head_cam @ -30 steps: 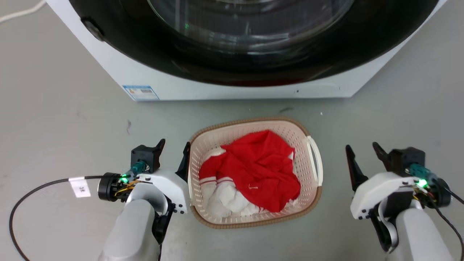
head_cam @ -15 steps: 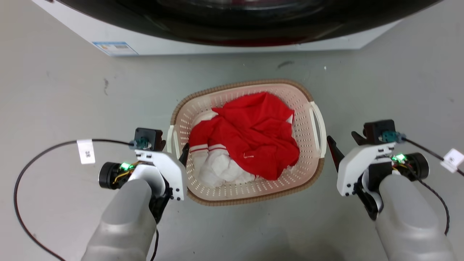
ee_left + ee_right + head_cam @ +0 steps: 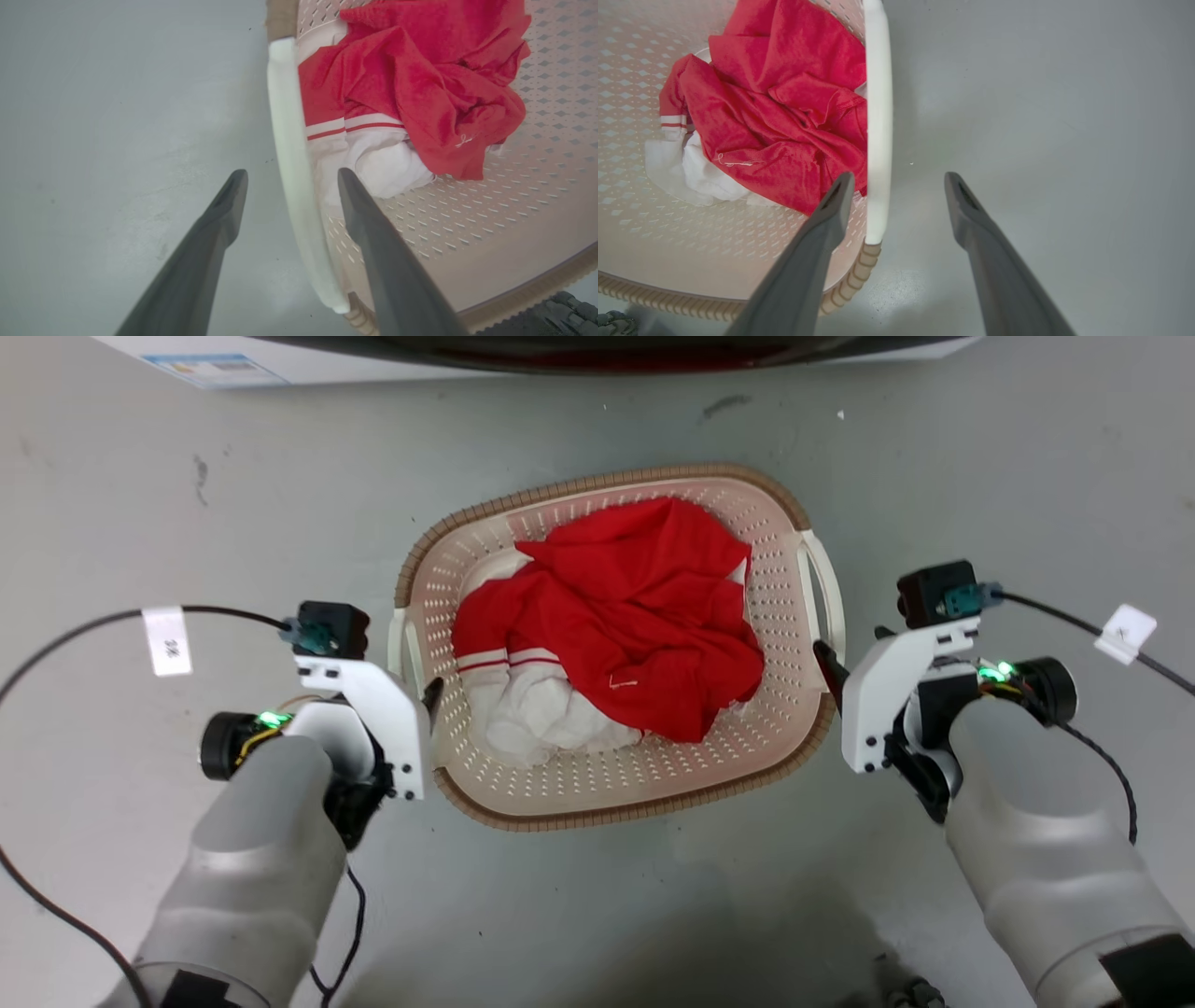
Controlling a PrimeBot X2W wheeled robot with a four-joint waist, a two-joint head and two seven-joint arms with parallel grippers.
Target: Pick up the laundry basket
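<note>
The laundry basket (image 3: 597, 814) stands on the grey floor, cream with perforated walls and a brown woven-look rim, holding red and white clothes (image 3: 635, 625). My left gripper (image 3: 418, 689) is at its left side. In the left wrist view this gripper (image 3: 292, 176) is open, its fingers on either side of the white handle (image 3: 287, 130). At the basket's right side is my right gripper (image 3: 848, 651). In the right wrist view it (image 3: 899, 179) is open too, with the other white handle (image 3: 878, 107) running between its fingers. Neither gripper is closed on a handle.
The washer's white base (image 3: 308, 362) with a blue label runs along the top edge of the head view, beyond the basket. Black cables with white tags (image 3: 168, 639) trail from both wrists over the floor. A dark object (image 3: 901, 985) shows at the bottom edge.
The head camera has tilted down, so the washer has slid up almost out of the picture. Both grippers have moved down to the basket's sides.
</note>
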